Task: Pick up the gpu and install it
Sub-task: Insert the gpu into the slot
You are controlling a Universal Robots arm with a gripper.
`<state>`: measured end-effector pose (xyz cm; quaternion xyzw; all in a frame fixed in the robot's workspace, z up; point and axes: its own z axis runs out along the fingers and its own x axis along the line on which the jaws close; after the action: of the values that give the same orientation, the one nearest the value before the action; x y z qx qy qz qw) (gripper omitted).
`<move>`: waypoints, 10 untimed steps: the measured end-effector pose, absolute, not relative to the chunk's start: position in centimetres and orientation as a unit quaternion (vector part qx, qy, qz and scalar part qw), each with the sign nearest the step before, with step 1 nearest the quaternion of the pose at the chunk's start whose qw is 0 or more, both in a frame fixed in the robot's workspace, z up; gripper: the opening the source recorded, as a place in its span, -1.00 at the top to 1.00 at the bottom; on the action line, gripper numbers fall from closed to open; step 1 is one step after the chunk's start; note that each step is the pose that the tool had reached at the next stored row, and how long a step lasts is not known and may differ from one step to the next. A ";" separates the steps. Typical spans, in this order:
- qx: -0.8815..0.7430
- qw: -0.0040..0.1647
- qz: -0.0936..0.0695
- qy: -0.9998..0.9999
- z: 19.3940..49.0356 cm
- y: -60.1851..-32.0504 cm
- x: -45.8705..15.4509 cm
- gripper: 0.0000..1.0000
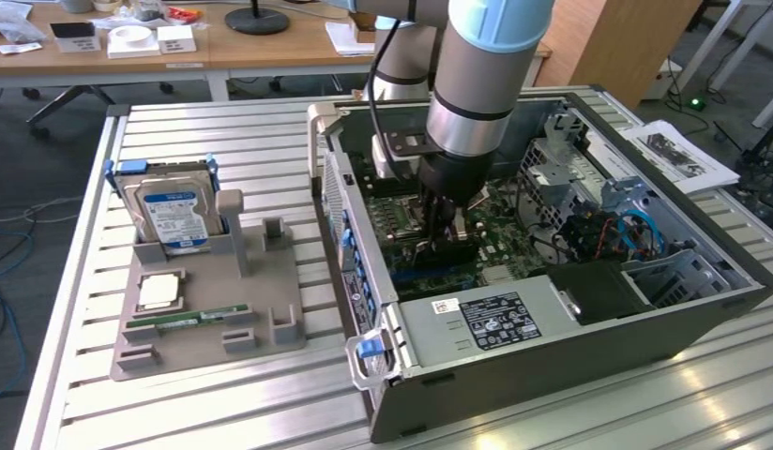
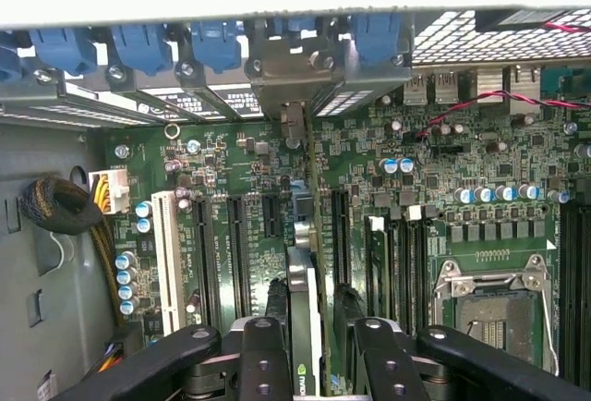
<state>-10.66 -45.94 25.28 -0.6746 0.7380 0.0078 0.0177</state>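
Fingers (image 2: pixel 266 350) clamped on the gpu (image 2: pixel 305 281), we hold it edge-down inside the computer case (image 1: pixel 550 347), low at the motherboard (image 2: pixel 231 170), so that, we judge, its connector edge lines up with the long slots (image 2: pixel 235 244).

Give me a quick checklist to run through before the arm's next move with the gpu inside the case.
1. Grip: the gripper clamps the gpu on edge. Ok.
2. Alignment: the card runs parallel to the black slots on the motherboard. Ok.
3. Bracket: the grey bracket sits at the rear opening of the case. Ok.
4. Seating in a slot: cannot tell.
5. Cables: the braided bundle and the red-black wire lie off to the sides, apart from the card. Ok.
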 end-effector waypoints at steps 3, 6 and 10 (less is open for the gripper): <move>-0.675 0.018 0.008 0.738 25.2 -46.0 -10.7 0.35; -0.675 0.018 0.008 0.738 25.2 -46.0 -10.7 0.35; -0.675 0.018 0.008 0.738 25.0 -46.0 -10.7 0.35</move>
<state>-10.68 -46.01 25.03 -0.6746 0.7379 0.0077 0.0176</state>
